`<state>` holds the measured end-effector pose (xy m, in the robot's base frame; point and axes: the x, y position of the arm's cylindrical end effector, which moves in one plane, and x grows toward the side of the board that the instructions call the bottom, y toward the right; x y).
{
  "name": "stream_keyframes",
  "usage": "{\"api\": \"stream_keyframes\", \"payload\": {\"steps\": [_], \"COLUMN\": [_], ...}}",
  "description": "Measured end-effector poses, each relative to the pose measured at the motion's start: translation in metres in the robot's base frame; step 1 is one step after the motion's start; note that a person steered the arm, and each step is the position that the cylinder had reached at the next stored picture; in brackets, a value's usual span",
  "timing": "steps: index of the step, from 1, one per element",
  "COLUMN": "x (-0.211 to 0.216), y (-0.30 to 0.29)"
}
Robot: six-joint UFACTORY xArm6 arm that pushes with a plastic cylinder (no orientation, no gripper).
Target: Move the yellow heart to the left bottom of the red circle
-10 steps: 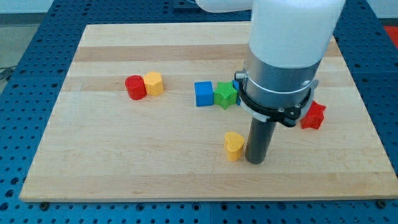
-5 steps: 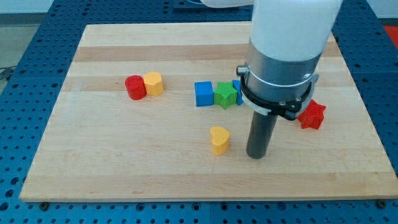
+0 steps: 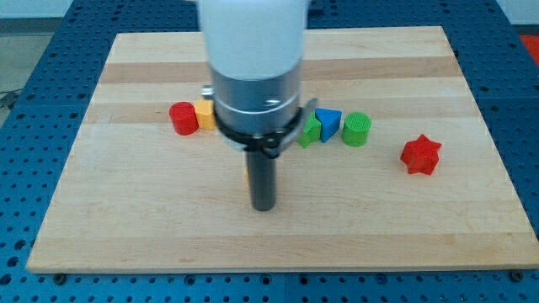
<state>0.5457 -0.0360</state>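
Observation:
The red circle (image 3: pixel 183 118) lies on the wooden board (image 3: pixel 126 227) at the view's left. My tip (image 3: pixel 264 207) rests on the board to the right of and below the red circle, near the middle. The yellow heart is almost hidden behind the rod; only a thin yellow-orange sliver (image 3: pixel 247 173) shows at the rod's left edge, just above the tip. A second yellow block (image 3: pixel 203 114) touches the red circle's right side and is partly covered by the arm.
To the right of the arm lie a green star (image 3: pixel 311 129), a blue block (image 3: pixel 329 124) and a green circle (image 3: pixel 356 129) in a row. A red star (image 3: pixel 420 156) lies at the right. The arm's body hides the board behind it.
My tip has swept left across the board, pushing the yellow heart left with it. The heart is now mostly hidden behind the rod. The blue block and green circle have come into view.

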Motion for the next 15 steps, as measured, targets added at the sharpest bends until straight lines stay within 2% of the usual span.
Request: {"api": "stream_keyframes", "payload": {"steps": [1,2,3,4,5,8,12,13,14,15], "x": [0.000,0.007,0.007,-0.009,-0.036,-0.031,-0.069,-0.062,-0.027,0.029], "y": [-0.033,0.013,0.101,0.100,0.082,0.024,-0.144,-0.129,-0.097,-0.095]}}
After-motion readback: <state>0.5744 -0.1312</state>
